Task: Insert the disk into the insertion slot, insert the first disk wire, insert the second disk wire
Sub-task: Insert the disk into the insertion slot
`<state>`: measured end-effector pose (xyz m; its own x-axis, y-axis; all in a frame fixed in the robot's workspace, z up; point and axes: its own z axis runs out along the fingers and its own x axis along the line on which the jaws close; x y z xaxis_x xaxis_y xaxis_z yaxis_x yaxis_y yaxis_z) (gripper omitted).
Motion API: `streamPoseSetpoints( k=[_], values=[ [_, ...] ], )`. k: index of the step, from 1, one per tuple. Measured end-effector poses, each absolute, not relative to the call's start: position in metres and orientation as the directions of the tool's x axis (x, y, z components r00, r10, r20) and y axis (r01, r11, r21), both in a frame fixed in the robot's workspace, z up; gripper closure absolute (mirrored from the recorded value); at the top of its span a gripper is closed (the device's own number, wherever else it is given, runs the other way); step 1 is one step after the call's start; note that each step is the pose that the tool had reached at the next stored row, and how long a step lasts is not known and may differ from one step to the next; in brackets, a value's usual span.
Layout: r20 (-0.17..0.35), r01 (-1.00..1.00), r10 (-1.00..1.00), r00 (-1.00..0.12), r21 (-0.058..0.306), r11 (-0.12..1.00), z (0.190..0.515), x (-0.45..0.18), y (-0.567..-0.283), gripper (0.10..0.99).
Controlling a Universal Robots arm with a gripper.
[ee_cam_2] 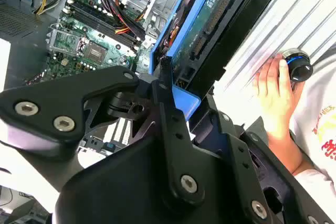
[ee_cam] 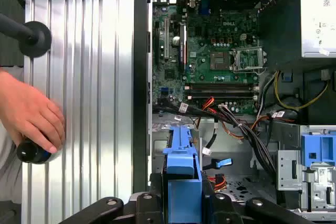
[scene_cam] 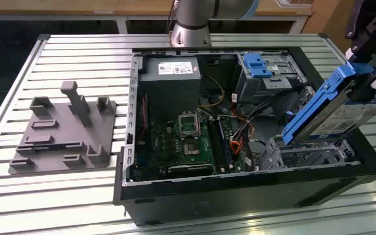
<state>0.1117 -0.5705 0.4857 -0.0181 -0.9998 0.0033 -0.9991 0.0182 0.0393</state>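
**Disk held tilted over the slot**

Working across the exterior view from its left, I see a grey fixture (scene_cam: 60, 134) lying on the slatted table (scene_cam: 77, 49), well apart from the work. Next comes the open case (scene_cam: 240, 188), with the power supply (scene_cam: 172, 68) at the far side and the motherboard (scene_cam: 188, 142) nearer the camera. The arm (scene_cam: 191, 24) stands on its base behind the case. Further right is the tall cage (scene_cam: 270, 73) with its blue latch.

At the exterior view's right, my gripper (scene_cam: 369, 73) reaches in from above and is clamped on the upper end of the disk (scene_cam: 341, 115). The disk hangs steeply tilted, label side facing the exterior view's right. Its lower end is at the mouth of the slot (scene_cam: 312, 155); I cannot tell whether they touch.

In the second wrist view the fingers (ee_cam_2: 167, 85) pinch the blue carrier's end, and the disk (ee_cam_2: 210, 19) runs away from them toward the case floor.

In both wrist views a person's hand (ee_cam: 29, 116) rests on a black knob (ee_cam_2: 298, 69) on the table beside the case.
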Motion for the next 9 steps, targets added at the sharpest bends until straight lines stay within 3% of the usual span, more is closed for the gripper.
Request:
streamPoseSetpoints(
  k=[9],
  values=[
    [0.003,-0.999,-1.0,-0.018,0.039,0.018,0.4857,0.1117,-0.5705,0.722]
  ],
)
